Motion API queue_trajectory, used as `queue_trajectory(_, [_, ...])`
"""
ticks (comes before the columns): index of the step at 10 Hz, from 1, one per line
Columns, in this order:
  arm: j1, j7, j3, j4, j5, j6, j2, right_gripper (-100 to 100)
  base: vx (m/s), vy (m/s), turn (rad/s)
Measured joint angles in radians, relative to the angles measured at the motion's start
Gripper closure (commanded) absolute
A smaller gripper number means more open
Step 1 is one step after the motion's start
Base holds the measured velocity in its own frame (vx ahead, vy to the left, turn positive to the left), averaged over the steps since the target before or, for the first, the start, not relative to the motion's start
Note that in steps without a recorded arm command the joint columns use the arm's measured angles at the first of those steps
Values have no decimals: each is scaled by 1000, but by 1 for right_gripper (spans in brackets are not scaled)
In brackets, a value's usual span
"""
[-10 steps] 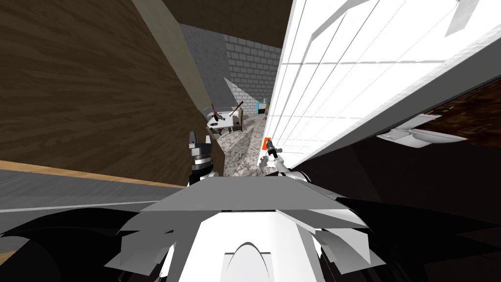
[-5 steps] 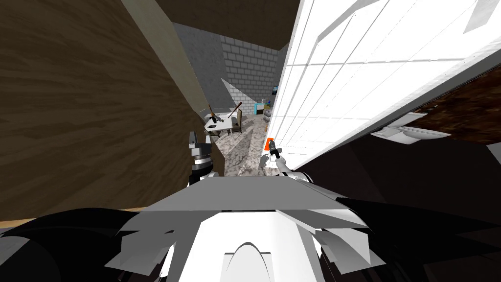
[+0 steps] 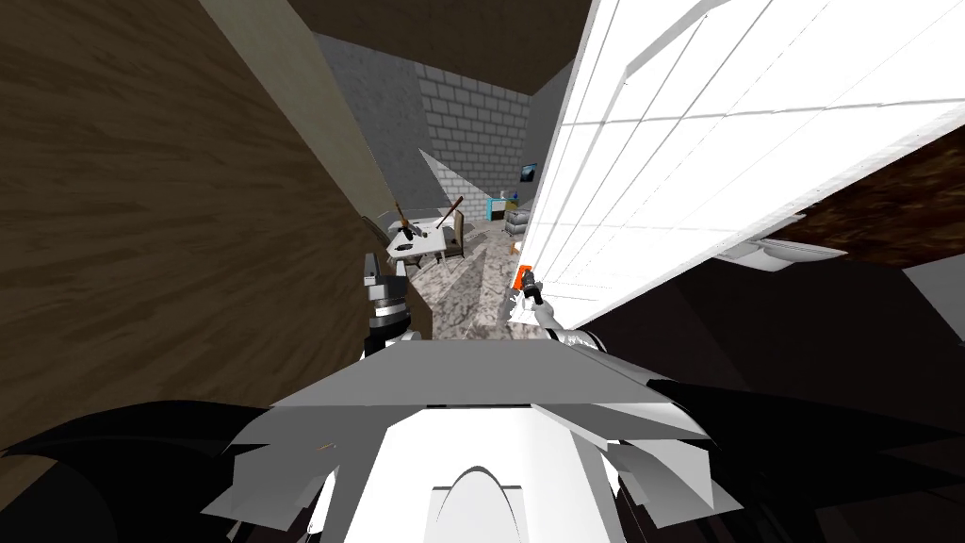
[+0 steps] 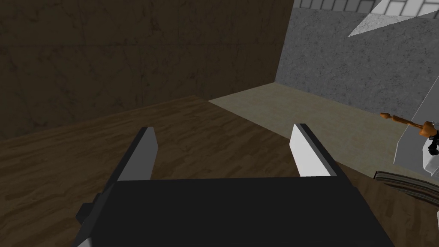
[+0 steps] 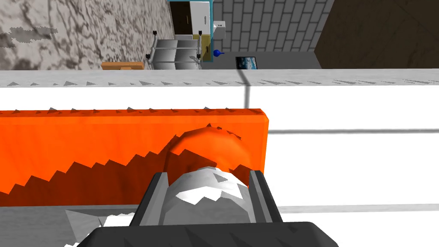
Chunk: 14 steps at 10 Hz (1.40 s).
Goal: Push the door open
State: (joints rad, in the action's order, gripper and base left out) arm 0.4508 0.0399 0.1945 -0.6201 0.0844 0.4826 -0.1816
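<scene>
Knob [image 5: 205, 195], seemingly of the white door [image 5: 343, 100], clamped in our right gripper [image 5: 208, 176], orange plate [image 5: 85, 141] just behind, our left gripper [image 4: 221, 146] spread apart.

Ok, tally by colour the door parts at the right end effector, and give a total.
White: 1, the flat panelled white door.
Orange: 1, the rectangular orange plate on it.
Grey: 1, the rounded grey knob, held by the right end effector.
Total: 3.
</scene>
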Motion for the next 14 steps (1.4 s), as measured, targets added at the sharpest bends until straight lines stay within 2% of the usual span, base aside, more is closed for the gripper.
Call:
queue_trajectory(1, [-27,-6,11,-51,2,-20,2,100,112,82,-48])
queue_trajectory(2, [-16,-6,16,-35,5,-20,-6,100,141,68,-44])
queue_trajectory(4, [-12,-12,28,-24,8,-15,-9,100,105,30,-56])
queue_trajectory(6, [-16,-25,38,-18,11,-15,1,100,195,31,-77])
queue_trajectory(9, [-3,-52,63,-4,22,-7,10,100,193,52,-105])
queue_trajectory(10, [4,-65,76,-1,26,-3,12,100,194,94,-140])
queue_trajectory(12, [1,-94,101,-17,35,-12,22,100,187,70,-128])
queue_trajectory(14, [8,-116,121,-1,42,-7,28,100,189,75,-98])
